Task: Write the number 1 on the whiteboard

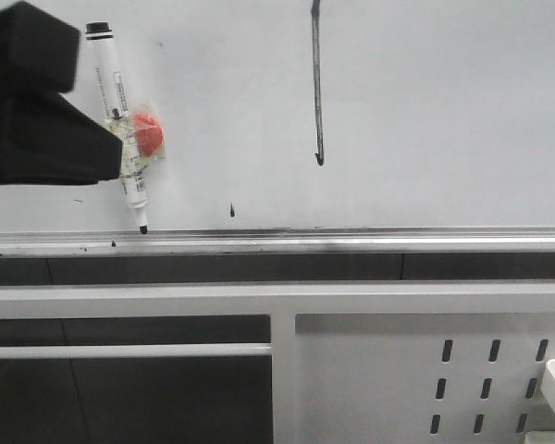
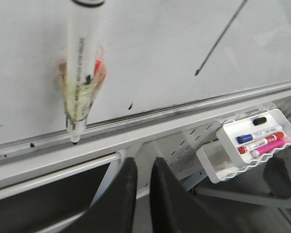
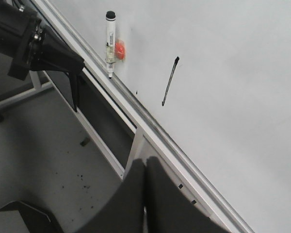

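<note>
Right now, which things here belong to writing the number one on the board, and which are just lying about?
Job:
- whiteboard
- number 1, already drawn
- marker, stuck on the board by a red holder
- left gripper

Lying about:
- tray of spare markers
- short tick mark
- perforated panel

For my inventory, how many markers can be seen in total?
5: one marker stuck on the whiteboard, four lying in the white tray: black, blue, red, pink. Others may be hidden.

Five markers: one [image 2: 81, 73] on the whiteboard [image 2: 160, 43] (four trayed [image 2: 262, 138]).
</note>
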